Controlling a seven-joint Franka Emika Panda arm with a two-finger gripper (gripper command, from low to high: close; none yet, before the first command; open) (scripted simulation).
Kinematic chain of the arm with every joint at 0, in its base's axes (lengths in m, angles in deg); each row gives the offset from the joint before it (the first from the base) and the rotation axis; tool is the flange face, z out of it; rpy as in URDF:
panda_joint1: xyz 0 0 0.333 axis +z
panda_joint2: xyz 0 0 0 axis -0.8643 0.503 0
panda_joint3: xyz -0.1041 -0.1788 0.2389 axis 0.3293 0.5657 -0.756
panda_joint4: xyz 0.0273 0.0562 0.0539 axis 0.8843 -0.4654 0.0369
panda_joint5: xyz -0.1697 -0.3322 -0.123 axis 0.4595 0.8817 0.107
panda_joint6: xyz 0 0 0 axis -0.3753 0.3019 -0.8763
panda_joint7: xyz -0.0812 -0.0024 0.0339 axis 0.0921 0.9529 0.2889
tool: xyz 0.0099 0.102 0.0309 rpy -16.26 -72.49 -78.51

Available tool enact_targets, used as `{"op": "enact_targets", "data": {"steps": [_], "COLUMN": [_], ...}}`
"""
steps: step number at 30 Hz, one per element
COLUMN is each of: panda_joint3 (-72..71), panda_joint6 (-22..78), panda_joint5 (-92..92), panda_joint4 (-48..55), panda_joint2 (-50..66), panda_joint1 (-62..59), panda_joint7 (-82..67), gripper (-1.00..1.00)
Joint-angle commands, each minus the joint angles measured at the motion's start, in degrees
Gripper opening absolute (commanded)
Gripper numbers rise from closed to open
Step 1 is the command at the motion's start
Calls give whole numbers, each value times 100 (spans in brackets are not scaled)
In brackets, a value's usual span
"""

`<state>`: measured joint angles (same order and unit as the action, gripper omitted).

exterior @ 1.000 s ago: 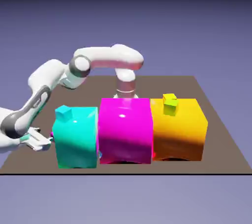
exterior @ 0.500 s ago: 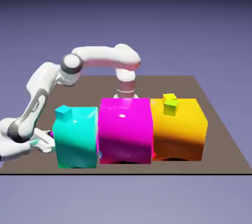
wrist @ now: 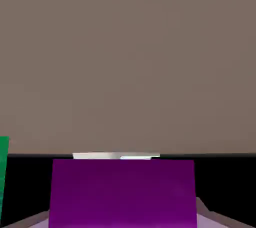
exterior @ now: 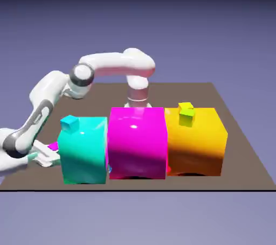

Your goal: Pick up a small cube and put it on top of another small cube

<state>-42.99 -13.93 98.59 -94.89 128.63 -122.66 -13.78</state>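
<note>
Claw: clamped on the small pink cube, low at the exterior view's left, just beside the big cyan block point(exterior: 83, 155).
Grip: fingertips of the claw point(exterior: 55, 159) pressed to opposite sides of the small pink cube point(wrist: 123, 194), filling the space between them in the hand view.
Risk at the cyan block: likely to be nudged by a sideways swing, with so little room past the fingertips; tiny cyan cube point(exterior: 70, 124) at its upper corner, liable to be knocked by a low lift.
Risk in the grip: possible slip or twist of the pink cube if raised fast or brushed against the block.
Risk at the goal: small yellow-green cube point(exterior: 187, 116) seen at the upper part of the big orange block point(exterior: 197, 147), likely to be toppled by an off-centre release; beyond the big magenta block point(exterior: 137, 144), so to be reached by a high carry.
Arm: stretched from the base point(exterior: 137, 98) toward the exterior view's left, bent down at the elbow point(exterior: 82, 75), with the hand point(exterior: 13, 158) low and tipped nearly level over the table point(exterior: 237, 171).
</note>
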Motion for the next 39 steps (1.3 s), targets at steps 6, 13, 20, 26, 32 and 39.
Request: {"op": "enact_targets", "data": {"steps": [6, 13, 20, 26, 32, 39], "panda_joint3": [559, 1770, 2214, 2023, 1833, 1678], "panda_joint6": [-135, -702, -917, -805, -694, -655], "panda_joint5": [-83, -748, -2096, -3453, -4809, -5488], "panda_joint4": [143, -80, -956, -2012, -3068, -3706], "panda_joint2": [-644, -2098, -3253, -3824, -4395, -4515], "panda_joint1": [849, 1640, 2986, 4232, 5478, 5637], "panda_joint7": [-204, -418, 211, 1096, 1981, 2209], "gripper": [-100, -100, -100, -100, -100, -100]}}
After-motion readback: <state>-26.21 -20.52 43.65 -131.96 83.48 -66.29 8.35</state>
